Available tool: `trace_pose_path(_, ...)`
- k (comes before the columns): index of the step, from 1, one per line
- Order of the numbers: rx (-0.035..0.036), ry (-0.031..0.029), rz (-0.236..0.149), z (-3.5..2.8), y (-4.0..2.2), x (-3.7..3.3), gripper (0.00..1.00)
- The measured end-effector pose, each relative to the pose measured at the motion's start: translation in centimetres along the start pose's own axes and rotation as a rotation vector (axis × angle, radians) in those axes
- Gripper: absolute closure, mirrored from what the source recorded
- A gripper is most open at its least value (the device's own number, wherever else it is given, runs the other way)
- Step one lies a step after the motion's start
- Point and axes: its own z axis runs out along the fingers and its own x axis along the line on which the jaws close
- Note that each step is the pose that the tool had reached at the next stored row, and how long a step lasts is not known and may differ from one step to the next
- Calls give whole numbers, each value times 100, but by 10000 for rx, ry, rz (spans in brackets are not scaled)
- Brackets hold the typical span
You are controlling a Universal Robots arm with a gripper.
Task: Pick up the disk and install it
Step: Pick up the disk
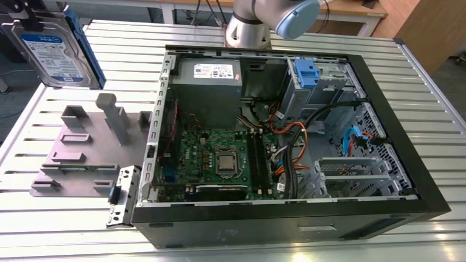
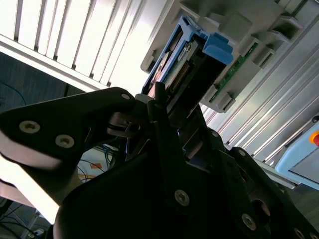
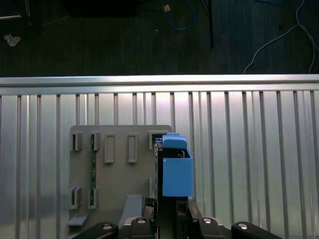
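The disk [image 1: 52, 53], silver with a white-and-blue label and a blue bracket, hangs upright in the air above the far corner of the table, at the exterior view's left. My gripper [image 1: 30, 21] is shut on its upper end. In the first wrist view the disk [image 3: 177, 172] is edge-on, blue bracket outward, rising from between the fingers of my gripper [image 3: 167, 211], with the grey fixture plate [image 3: 119, 174] below it. The second wrist view shows my gripper [image 2: 158, 102] clamped on the disk [image 2: 192, 57].
An open computer case [image 1: 407, 180] lies on the slatted table [image 1: 124, 43], holding a grey power supply [image 1: 209, 82], a blue-latched drive cage [image 1: 309, 82], a motherboard [image 1: 222, 164] and cables. The fixture plate [image 1: 80, 158] with upright holders and a loose metal bracket [image 1: 122, 194] lie beside the case.
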Motion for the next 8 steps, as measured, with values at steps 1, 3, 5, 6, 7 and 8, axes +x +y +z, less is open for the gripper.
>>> trace_pose_path(1, 1, -1, 0, -12, 0, -1, 65)
trace_pose_path(3, 2, -2, 0, -47, 2, -3, 65)
trace_pose_path(5, 3, -2, 0, -82, 4, -5, 65)
trace_pose_path(6, 2, -2, 0, -101, 5, -6, 65)
trace_pose_path(7, 2, -2, 0, -120, 6, -8, 65)
trace_pose_path(8, 3, -2, 0, -137, 7, -9, 65)
